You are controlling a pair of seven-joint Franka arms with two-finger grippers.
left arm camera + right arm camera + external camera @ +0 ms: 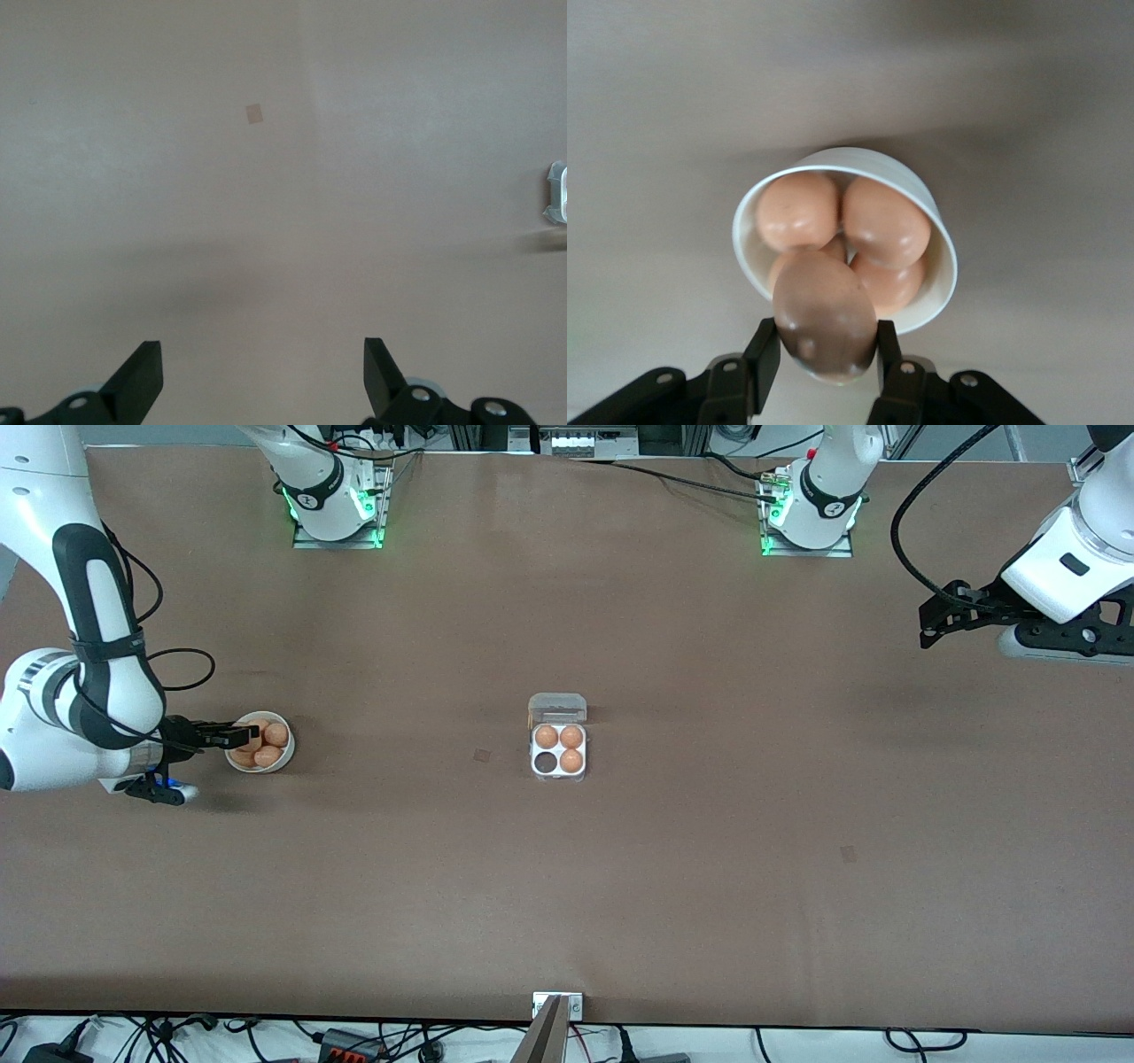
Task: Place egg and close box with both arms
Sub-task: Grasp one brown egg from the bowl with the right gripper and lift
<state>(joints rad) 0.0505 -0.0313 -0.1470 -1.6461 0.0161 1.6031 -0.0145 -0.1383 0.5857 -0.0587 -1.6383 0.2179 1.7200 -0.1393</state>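
My right gripper (241, 736) is shut on an orange-brown egg (826, 314) and holds it just over the rim of the round white bowl (285, 758), at the right arm's end of the table. In the right wrist view the fingers (764, 352) press both sides of the egg, with the bowl (833, 156) and four more eggs below it. The box (558, 776) sits mid-table with its clear lid (557, 708) open. It holds three eggs, and one cell (544, 763) is empty. My left gripper (935, 615) waits open in the air over the left arm's end of the table (263, 367).
A small tape patch (481, 755) lies on the brown table between bowl and box, another (848, 854) toward the left arm's end. A metal bracket (557, 1005) sits at the table edge nearest the front camera. A whitish edge (556, 193) shows in the left wrist view.
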